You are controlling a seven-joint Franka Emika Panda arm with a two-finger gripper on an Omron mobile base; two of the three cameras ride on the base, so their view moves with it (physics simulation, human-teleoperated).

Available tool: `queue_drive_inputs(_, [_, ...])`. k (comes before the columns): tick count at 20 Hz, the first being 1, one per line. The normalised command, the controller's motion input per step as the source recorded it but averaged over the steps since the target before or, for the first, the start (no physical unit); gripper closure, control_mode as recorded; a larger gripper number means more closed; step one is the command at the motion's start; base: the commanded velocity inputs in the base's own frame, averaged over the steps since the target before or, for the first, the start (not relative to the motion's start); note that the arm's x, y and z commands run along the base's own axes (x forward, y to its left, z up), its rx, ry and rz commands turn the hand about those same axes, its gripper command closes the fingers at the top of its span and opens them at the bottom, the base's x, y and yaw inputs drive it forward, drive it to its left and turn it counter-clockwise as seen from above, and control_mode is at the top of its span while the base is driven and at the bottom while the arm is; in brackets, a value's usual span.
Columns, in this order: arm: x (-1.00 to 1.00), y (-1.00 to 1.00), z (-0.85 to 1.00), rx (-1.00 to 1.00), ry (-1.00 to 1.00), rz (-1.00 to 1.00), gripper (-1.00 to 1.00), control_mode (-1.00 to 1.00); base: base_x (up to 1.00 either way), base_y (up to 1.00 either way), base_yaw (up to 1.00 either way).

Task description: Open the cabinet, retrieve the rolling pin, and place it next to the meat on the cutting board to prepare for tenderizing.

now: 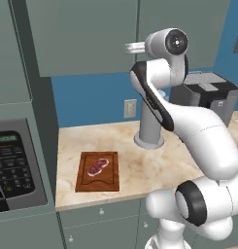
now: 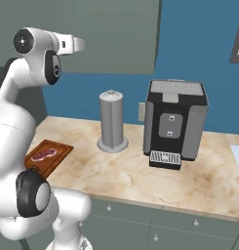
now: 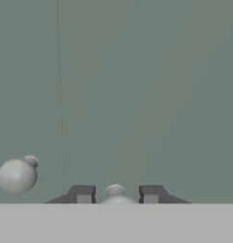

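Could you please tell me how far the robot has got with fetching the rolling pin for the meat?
Done: nothing visible yet; the cabinet doors look closed. In hand: in the hand view the gripper sits with a round silver knob between its fingertips, not yet shut on it. Left: opening the door, taking out the rolling pin and laying it beside the meat on the cutting board.

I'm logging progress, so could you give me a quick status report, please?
Gripper open around a cabinet knob. Doors closed. Meat on cutting board.
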Motion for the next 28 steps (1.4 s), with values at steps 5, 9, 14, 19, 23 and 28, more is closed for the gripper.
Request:
queue_drive_inputs(5, [-0.92, -0.12, 0.0, 0.0, -0.01, 0.0, 1.0, -1.0, 0.0, 0.0, 0.0])
queue_drive_inputs(9, [-0.98, -0.29, 0.0, 0.0, 0.0, 0.0, 1.0, -1.0, 0.0, 0.0, 0.0])
queue_drive_inputs(14, [-0.99, -0.48, 0.0, 0.01, 0.0, 0.0, 1.0, -1.0, 0.0, 0.0, 0.0])
queue_drive_inputs(19, [-0.89, -0.69, 0.0, 0.06, 0.06, 0.01, 1.0, -1.0, 0.0, 0.0, 0.0])
queue_drive_inputs(23, [-0.75, -0.53, -0.02, 0.05, 0.03, 0.01, -1.0, -1.0, 0.0, 0.0, 0.0])
queue_drive_inputs(28, [-0.04, -0.04, -0.01, 0.01, 0.01, 0.0, -1.0, -1.0, 0.0, 0.0, 0.0])
